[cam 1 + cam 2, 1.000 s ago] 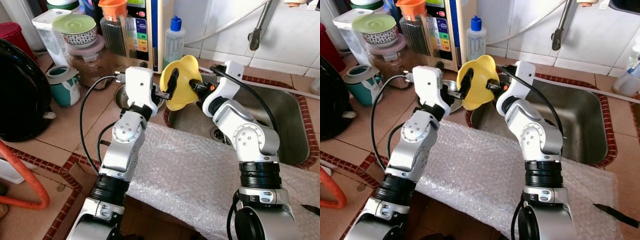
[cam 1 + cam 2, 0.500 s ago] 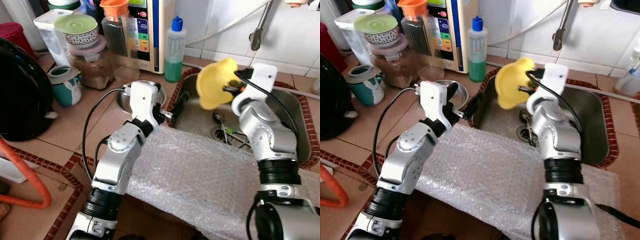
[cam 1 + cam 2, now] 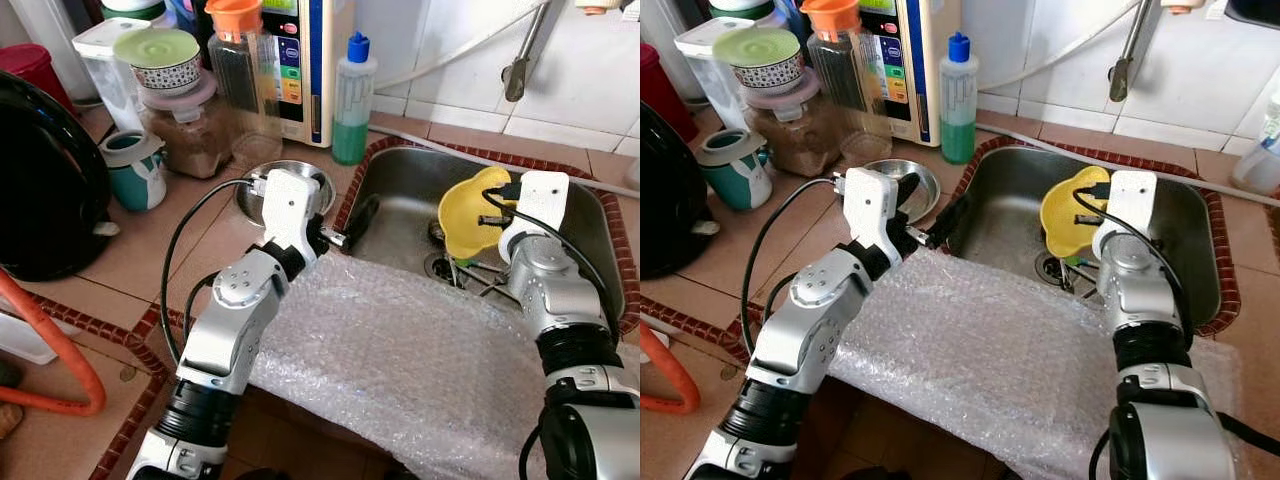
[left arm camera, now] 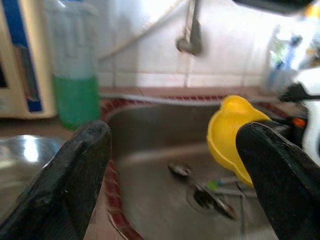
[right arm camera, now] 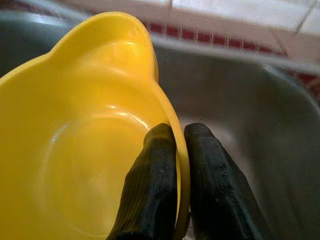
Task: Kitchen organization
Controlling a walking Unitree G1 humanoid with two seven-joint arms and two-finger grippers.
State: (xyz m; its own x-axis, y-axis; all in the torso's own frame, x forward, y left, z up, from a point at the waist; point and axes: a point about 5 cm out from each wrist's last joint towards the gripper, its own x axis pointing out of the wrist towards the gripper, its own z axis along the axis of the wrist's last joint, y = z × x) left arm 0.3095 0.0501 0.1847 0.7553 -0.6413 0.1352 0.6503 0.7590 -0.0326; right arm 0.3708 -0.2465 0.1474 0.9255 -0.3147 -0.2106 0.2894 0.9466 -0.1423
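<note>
Two fingers of the right gripper (image 5: pixel 175 175) pinch the bowl (image 3: pixel 470 215) rim, tilted over the sink (image 3: pixel 400 185), centre-right, likely for setting down; left gripper (image 4: pixel 172 175) gapes empty.

White tiled wall (image 3: pixel 590 60) behind a terracotta tiled counter (image 3: pixel 150 260).

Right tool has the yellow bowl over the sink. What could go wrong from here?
1. The right tool pinches the yellow bowl only at its thin rim, one finger inside and one outside; it could pivot or slip.
2. Utensils lie around the sink drain, so a bowl set down there may land tilted.
3. The left tool hangs open over the sink's near edge, possibly in the way of a sideways move.
</note>
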